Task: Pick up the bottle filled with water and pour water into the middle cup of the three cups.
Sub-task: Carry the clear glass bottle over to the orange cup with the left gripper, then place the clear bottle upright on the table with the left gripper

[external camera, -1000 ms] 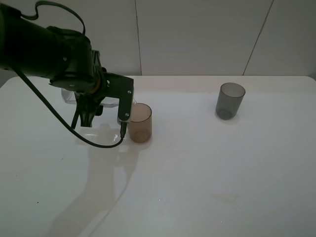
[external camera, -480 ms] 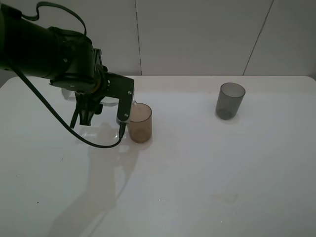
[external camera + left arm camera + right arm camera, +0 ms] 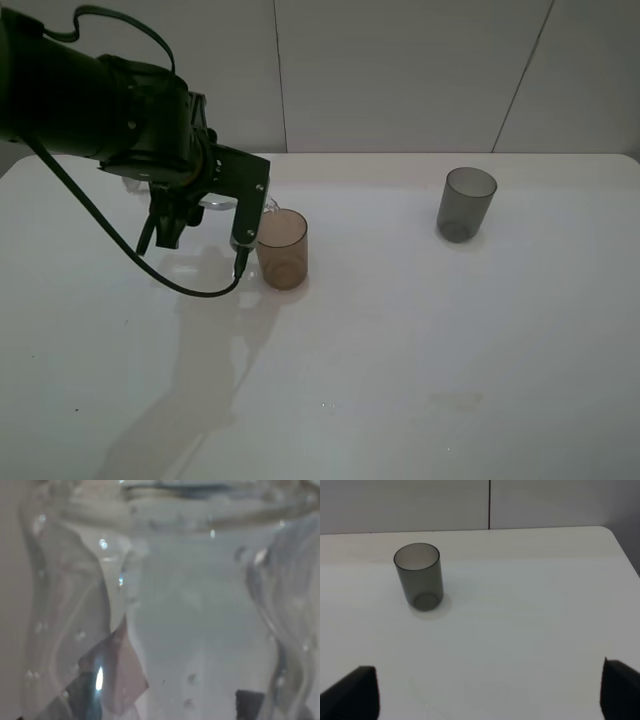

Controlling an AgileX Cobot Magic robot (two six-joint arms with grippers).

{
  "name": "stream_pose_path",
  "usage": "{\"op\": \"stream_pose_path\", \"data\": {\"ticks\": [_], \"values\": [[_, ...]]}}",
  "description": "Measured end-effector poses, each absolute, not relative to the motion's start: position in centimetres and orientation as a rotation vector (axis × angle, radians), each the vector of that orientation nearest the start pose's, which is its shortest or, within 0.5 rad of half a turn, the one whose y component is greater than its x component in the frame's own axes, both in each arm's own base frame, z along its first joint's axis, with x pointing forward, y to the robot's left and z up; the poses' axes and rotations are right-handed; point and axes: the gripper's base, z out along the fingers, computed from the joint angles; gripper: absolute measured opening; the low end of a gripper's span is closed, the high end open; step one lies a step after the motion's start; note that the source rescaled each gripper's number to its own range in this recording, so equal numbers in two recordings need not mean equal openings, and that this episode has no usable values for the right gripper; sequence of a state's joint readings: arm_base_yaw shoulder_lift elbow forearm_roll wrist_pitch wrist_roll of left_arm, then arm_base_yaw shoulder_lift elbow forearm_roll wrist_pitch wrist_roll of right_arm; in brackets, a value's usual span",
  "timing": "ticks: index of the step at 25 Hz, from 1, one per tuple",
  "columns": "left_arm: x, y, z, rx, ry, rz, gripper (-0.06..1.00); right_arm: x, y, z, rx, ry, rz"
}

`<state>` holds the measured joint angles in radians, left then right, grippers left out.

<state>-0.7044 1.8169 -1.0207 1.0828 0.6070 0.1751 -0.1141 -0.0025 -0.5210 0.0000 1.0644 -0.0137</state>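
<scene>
White table [image 3: 450,380], pale panelled wall [image 3: 400,70]; grey cup [image 3: 466,205] upright.

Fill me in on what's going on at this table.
The left gripper holds the clear bottle tipped on its side, neck at the rim of the amber cup, in pouring position. Whether water is flowing cannot be made out. The grey cup stands apart on the table, and the right gripper hangs open facing it.
</scene>
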Motion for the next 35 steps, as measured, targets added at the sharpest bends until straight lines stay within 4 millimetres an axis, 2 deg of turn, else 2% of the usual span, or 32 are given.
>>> {"op": "stream_pose_path", "data": {"ticks": [35], "values": [[29.20,-19.78,17.70,-2.557,-2.050,-1.218,0.01,-0.79,0.09,28.27,0.102,2.023,-0.081]]}}
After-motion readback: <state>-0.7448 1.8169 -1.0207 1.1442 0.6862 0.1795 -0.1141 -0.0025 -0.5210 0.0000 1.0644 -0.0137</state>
